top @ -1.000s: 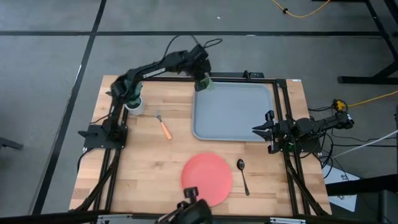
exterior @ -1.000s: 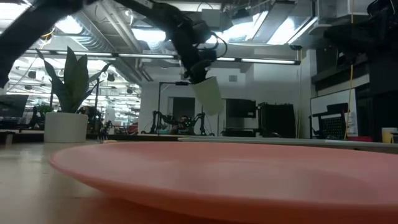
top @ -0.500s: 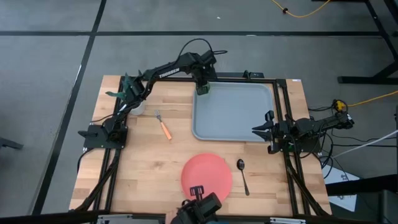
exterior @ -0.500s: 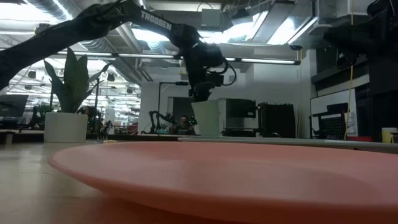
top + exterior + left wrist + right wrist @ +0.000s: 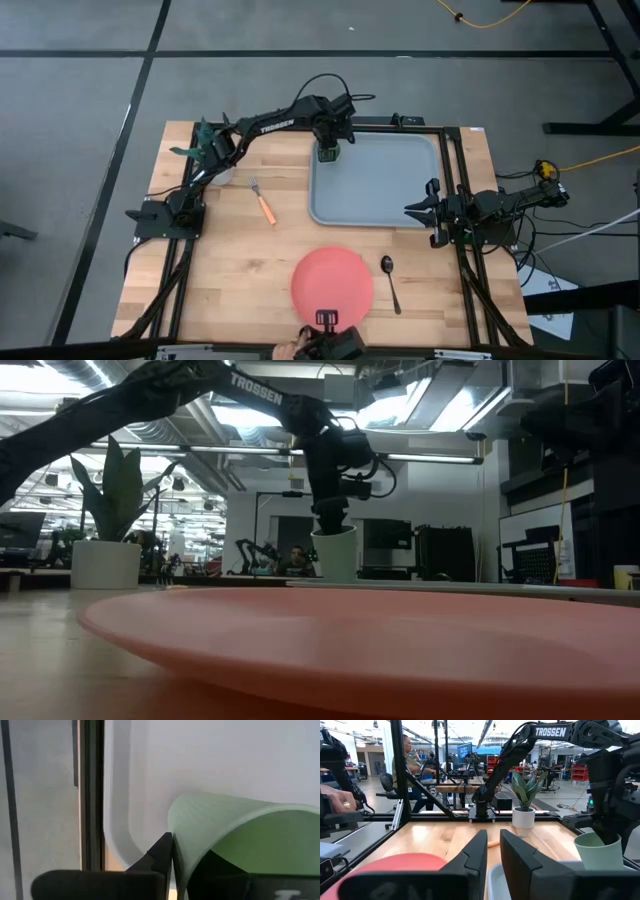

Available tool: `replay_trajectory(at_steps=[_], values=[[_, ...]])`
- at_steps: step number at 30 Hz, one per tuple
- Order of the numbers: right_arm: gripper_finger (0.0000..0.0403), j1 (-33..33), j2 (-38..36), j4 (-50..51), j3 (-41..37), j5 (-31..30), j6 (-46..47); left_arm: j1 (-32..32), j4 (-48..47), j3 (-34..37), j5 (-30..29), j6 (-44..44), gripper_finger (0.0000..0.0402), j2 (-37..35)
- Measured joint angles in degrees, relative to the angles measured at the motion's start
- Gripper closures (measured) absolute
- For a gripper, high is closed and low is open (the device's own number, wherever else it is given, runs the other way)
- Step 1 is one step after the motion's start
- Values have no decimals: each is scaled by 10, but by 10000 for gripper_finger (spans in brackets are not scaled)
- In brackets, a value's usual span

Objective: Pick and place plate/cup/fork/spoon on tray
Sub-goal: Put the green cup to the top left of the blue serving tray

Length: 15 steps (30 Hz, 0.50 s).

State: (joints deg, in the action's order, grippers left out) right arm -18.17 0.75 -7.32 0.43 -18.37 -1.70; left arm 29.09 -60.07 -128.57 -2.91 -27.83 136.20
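Note:
The light green cup stands upright in the far left corner of the grey-blue tray. My left gripper is over it, shut on the cup. The coral-pink plate lies near the table's near edge, with the dark spoon to its right. The orange-handled fork lies left of the tray. My right gripper waits slightly open and empty at the tray's right rim. My left gripper holds the cup's wall at its rim, one finger outside and one inside the cup. The fingers come from above, pointing down. The cup is upright in the tray's corner; the tray's rim hides its base in the low view.
A dark green plant in a white pot stands at the table's far left. Black frame rails run along the table's left and right sides. People show in the room beyond the table.
My left gripper has gone down and slightly toward the table's near edge with the cup. The cup hung tilted above the tray's far left corner; now it is upright and low in that corner.

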Motion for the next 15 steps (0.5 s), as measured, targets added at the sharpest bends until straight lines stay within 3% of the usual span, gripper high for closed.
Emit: replay_trajectory(at_steps=[15], values=[[346, 0, 0, 7, 0, 0, -1, 10, 22, -27, -18, 3, 327, 0]])
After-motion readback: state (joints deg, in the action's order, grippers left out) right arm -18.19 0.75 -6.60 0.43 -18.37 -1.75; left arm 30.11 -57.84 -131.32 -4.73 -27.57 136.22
